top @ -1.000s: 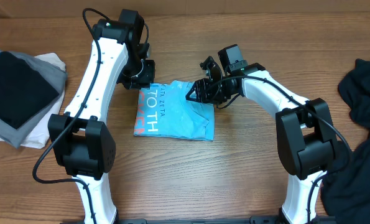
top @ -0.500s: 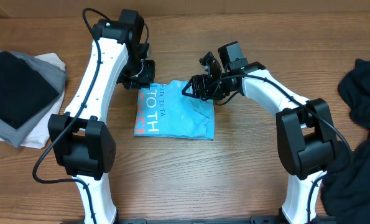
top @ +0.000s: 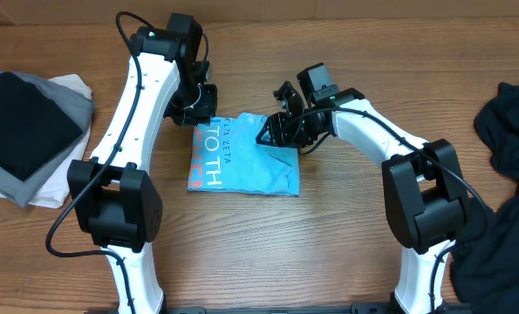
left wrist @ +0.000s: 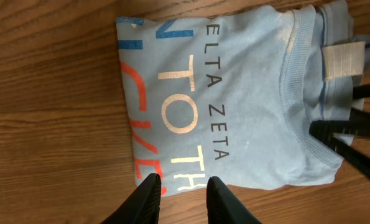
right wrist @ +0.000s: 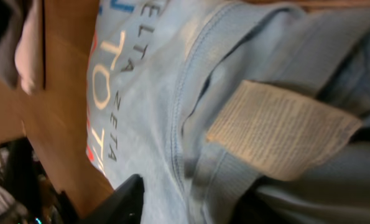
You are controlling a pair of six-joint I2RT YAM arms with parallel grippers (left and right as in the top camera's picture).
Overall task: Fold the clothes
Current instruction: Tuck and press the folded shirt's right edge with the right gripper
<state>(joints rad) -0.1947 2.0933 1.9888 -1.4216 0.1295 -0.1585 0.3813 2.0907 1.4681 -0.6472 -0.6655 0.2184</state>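
Nudged slightly further over the collar end of the sky-blue T-shirt (top: 246, 164) since a second ago: the right gripper (top: 269, 133), jaws drawn in from a wider spread half a second back. Not yet clamped on the collar fold, merely straddling it. Folded flat on the table (top: 329, 244), lettering up. At the T-shirt's lettered edge, the left gripper (left wrist: 182, 182), fingers apart with nothing pinched between. Well left of the T-shirt, a folded stack (top: 19, 122), black on top; well right of it, loose black garments (top: 503, 131).
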